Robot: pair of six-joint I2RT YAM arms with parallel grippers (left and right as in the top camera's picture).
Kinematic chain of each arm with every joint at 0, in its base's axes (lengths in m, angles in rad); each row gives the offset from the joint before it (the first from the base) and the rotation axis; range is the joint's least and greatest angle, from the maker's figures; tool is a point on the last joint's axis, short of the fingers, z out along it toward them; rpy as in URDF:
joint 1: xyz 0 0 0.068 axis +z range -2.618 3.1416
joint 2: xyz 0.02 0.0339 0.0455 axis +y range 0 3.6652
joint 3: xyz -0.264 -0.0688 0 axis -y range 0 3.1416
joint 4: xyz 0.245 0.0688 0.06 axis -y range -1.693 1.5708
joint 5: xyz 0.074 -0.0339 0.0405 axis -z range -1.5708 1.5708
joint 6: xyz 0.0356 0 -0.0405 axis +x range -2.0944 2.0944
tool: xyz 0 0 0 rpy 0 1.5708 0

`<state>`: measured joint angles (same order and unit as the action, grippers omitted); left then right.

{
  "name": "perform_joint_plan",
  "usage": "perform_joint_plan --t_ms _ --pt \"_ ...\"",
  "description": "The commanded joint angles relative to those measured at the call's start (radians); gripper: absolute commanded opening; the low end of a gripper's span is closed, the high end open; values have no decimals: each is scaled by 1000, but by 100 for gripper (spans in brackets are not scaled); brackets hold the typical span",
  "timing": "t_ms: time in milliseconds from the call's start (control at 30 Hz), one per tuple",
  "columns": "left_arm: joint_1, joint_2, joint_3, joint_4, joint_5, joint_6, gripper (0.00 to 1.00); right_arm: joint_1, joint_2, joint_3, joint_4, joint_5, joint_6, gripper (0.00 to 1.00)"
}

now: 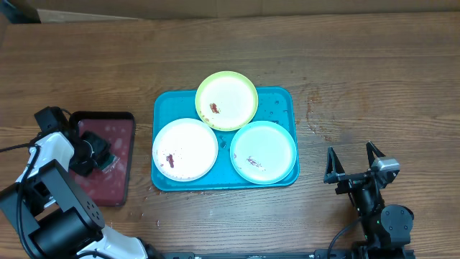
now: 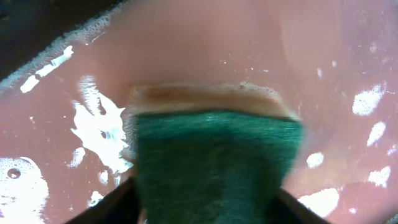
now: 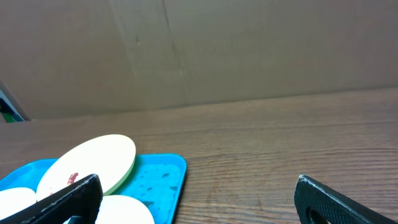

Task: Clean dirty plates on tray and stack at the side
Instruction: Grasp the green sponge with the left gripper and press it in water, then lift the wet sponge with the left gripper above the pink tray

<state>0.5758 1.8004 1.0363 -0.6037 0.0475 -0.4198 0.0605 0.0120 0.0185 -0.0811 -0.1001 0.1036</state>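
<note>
Three smeared plates lie on the turquoise tray point(image 1: 282, 97): a yellow-green one point(image 1: 227, 100) at the back, a white one point(image 1: 185, 148) front left, a mint-green one point(image 1: 263, 152) front right. My left gripper point(image 1: 98, 155) is over the dark red tray point(image 1: 122, 137) and is closing on a green sponge point(image 2: 214, 165), pressed onto the wet, foamy tray floor. My right gripper point(image 1: 353, 165) is open and empty, right of the turquoise tray point(image 3: 163, 177). The yellow-green plate point(image 3: 93, 163) shows in the right wrist view.
The dark red tray holds soapy water with foam patches point(image 2: 99, 127). A cardboard wall point(image 3: 199, 50) stands behind the wooden table point(image 1: 359, 72). Small smears mark the turquoise tray's back right corner.
</note>
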Motion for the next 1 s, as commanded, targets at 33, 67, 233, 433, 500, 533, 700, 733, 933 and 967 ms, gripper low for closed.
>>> perform_joint_plan --t_ms 33,67,233,433,500,533,700,733,933,967 --pt "0 31 -20 -5 -3 -7 13 6 -9 -10 5 2 -3 100" --pt "0 31 -20 -5 -3 -7 4 6 -9 -10 5 2 -3 100" --pt "1 29 -7 -23 -3 -7 4 6 -9 -10 5 2 -3 100" --pt "2 -36 101 -157 -3 -7 4 6 -9 -10 5 2 -3 100" --pt "2 -85 147 -199 10 -7 4 6 -9 -10 5 2 -3 100" --pt "2 -109 167 -214 23 -6 4 6 -9 -10 5 2 -3 100" --pt "2 -267 241 -256 158 7 4 6 -9 -10 5 2 -3 100" --pt "2 -299 241 -253 182 9 4 6 -9 -10 5 2 -3 100" --pt "0 -339 208 -233 126 13 4 6 -9 -10 5 2 -3 100" --pt "0 -327 180 -210 113 13 4 6 -9 -10 5 2 -3 100"
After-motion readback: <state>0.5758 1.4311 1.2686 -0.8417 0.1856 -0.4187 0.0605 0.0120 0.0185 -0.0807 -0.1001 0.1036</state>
